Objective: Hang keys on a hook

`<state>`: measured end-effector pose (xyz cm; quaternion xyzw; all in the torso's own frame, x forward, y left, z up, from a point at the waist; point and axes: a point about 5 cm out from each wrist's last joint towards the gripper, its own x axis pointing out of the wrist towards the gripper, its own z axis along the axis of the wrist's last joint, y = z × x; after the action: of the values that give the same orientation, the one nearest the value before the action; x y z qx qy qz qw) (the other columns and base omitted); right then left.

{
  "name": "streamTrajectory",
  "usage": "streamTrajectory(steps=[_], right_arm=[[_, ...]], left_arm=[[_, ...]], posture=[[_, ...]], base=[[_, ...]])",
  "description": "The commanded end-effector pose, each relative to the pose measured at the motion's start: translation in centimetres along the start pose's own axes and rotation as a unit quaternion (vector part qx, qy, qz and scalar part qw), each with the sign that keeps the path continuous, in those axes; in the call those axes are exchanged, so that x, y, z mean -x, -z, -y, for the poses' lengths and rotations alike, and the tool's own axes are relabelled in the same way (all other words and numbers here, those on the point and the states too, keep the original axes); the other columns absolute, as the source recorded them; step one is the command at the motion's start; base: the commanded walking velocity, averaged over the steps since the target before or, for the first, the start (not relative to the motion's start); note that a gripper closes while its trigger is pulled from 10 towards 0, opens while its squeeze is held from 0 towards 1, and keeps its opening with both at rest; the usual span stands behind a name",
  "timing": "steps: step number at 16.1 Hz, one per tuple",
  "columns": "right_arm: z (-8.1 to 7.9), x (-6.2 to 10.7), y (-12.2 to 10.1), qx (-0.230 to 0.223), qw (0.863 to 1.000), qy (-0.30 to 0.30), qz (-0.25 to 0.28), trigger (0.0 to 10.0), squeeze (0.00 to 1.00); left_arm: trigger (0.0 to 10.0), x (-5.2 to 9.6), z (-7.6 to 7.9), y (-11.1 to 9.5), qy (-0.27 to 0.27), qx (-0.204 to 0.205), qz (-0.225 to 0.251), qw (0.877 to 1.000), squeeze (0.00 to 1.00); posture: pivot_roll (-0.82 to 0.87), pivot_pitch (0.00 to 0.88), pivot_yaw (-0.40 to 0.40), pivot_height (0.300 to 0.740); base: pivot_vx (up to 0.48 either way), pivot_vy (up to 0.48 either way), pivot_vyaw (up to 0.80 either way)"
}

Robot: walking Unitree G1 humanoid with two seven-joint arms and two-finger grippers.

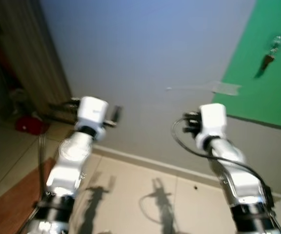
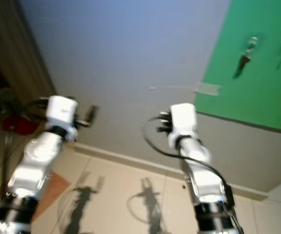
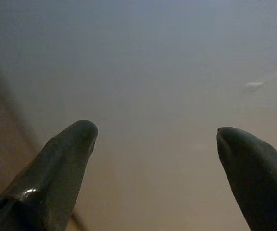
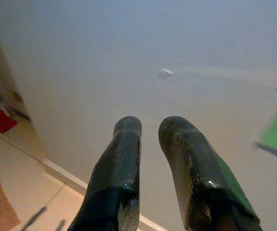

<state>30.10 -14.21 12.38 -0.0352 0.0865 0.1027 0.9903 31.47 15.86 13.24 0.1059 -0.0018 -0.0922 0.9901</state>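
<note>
Keys (image 1: 267, 61) hanging on green panel (image 1: 272, 97) already — task looking done. Left gripper (image 3: 155, 144) jaws spread wide; right gripper (image 4: 149, 130) jaws nearly closed, gripping nothing. Next: retreating, nothing else.

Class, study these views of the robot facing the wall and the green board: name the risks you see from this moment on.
1. The keys already hang on the green board, up and to the right of both raised arms; a sweep of the right gripper might knock them off.
2. The head views are blurred, so aiming now is unsure.
3. The left gripper is open and close to the wall; pushing forward may scrape it.
</note>
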Motion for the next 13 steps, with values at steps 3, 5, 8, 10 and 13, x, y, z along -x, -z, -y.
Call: streamTrajectory(steps=[3,5,8,10,13], right_arm=[[1.17,-0.02,-0.47,0.019,1.0,0.017,0.005,10.0,0.0],[1.31,0.02,-0.48,0.027,0.999,0.02,0.004,10.0,0.0],[1.23,0.0,-0.28,-0.001,1.0,0.02,-0.002,10.0,0.0],[1.25,-0.12,-0.36,-0.004,1.0,0.022,0.001,10.0,0.0],[1.75,-0.01,-0.43,-0.003,0.999,0.052,0.002,10.0,0.0]], left_arm=[[10.0,-0.4,0.53,-0.39,-0.002,0.021,0.006,1.0,0.0],[10.0,-0.56,0.91,-0.41,0.009,0.016,0.007,1.0,0.0],[10.0,-0.57,1.22,-0.83,0.014,0.014,0.016,1.0,0.0],[10.0,-0.26,1.21,-0.3,0.015,0.013,0.009,1.0,0.0],[10.0,-0.4,1.07,-0.17,0.008,0.019,0.005,1.0,0.0]], posture=[[-0.13,0.0,0.001,0.74],[-0.13,0.0,0.005,0.74],[-0.12,0.0,-0.003,0.74],[-0.12,0.0,-0.006,0.74],[-0.11,0.0,-0.006,0.74]], base=[[0.0,-0.16,0.0],[0.0,0.0,0.0],[0.0,0.0,-0.22],[0.0,0.0,-0.8],[0.0,0.0,-0.8]])
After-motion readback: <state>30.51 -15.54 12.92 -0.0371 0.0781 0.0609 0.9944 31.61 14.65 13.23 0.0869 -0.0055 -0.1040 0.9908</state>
